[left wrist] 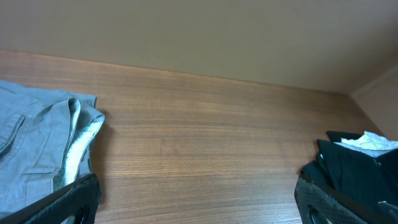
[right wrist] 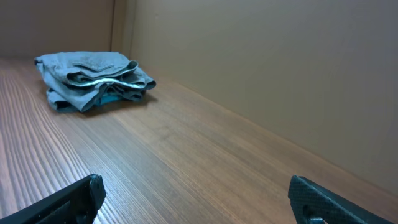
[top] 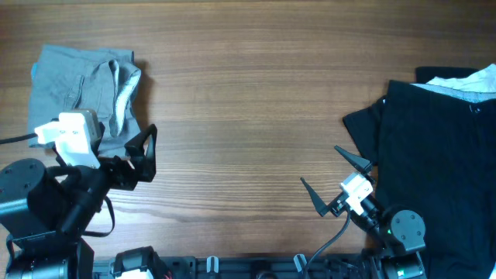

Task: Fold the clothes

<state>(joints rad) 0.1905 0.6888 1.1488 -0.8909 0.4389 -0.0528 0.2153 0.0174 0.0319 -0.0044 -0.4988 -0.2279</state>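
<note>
- Both sets of jaws stand wide apart and hold nothing: left gripper point(top: 152, 153), right gripper point(top: 320, 164).
- The grey trousers point(top: 81, 89) sit bundled just off the outer side of the left jaws, and far ahead of the right jaws (they look done).
- The black garment point(top: 438, 147) lies loose just beside the right jaws, outside their gap. It is probably next.
- To do it well, turn the right jaws onto its nearest edge, pinch a corner (one layer only), and bring the left jaws across for the other corner.
- Its long axis runs near-to-far, and its whitish cloth point(top: 465, 80) end points away from the robot.
</note>
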